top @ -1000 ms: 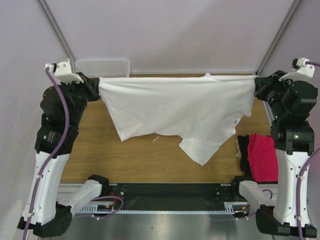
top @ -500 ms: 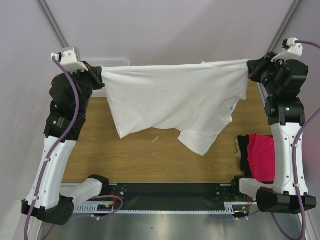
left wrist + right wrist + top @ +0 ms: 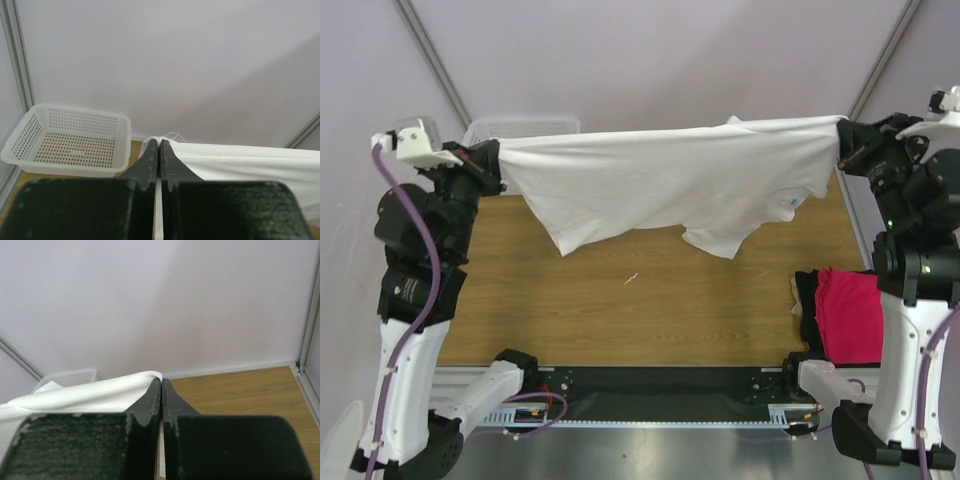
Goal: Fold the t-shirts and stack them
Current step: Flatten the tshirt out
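The large white t-shirt hangs stretched in the air between both grippers, above the far part of the wooden table. Its small blue-white tag shows near the right side. My left gripper is shut on the shirt's left corner, seen pinched in the left wrist view. My right gripper is shut on the right corner, seen in the right wrist view. The magenta-pink shirt lies folded on the black shirt at the table's right edge.
A white mesh basket stands at the far left corner, partly behind the shirt; it also shows in the left wrist view. A small white scrap lies mid-table. Grey walls close in the back and sides.
Both arms have lifted and spread outward, pulling the white shirt higher and tauter. Its hanging lower edge has risen off the table.
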Motion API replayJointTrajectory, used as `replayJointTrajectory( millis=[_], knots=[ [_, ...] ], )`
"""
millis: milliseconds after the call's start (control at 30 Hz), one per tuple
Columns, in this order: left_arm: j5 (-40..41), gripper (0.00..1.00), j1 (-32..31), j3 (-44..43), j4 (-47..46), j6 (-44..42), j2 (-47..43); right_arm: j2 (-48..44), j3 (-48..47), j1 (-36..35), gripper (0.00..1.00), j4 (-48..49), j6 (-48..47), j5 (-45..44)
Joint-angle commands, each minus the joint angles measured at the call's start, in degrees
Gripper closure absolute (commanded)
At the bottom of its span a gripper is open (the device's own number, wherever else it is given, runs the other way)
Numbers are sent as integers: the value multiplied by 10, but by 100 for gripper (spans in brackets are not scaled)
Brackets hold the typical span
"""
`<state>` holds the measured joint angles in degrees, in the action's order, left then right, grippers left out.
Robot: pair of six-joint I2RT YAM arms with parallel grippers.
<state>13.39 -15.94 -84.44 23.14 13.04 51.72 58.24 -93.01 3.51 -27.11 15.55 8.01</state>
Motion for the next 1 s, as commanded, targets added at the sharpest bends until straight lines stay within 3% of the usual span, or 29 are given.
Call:
replayJointTrajectory(
  millis=[0, 400, 700, 833, 967],
  knots=[
    [16, 100, 9, -19, 15, -8, -34, -36, -47, 6, 100, -24, -18, -36],
    [-14, 100, 9, -31, 129, 9, -157, -113, -139, 6, 100, -181, -18, -29],
    [8, 100, 9, -67, 242, 31, -195, -141, -194, 6, 100, -297, -12, -62],
    [9, 100, 9, -15, 233, 66, -186, -144, -141, 6, 100, -286, -5, -77],
    [4, 100, 9, 108, 172, 88, -170, -153, -38, 6, 100, -232, -1, -69]
  ],
)
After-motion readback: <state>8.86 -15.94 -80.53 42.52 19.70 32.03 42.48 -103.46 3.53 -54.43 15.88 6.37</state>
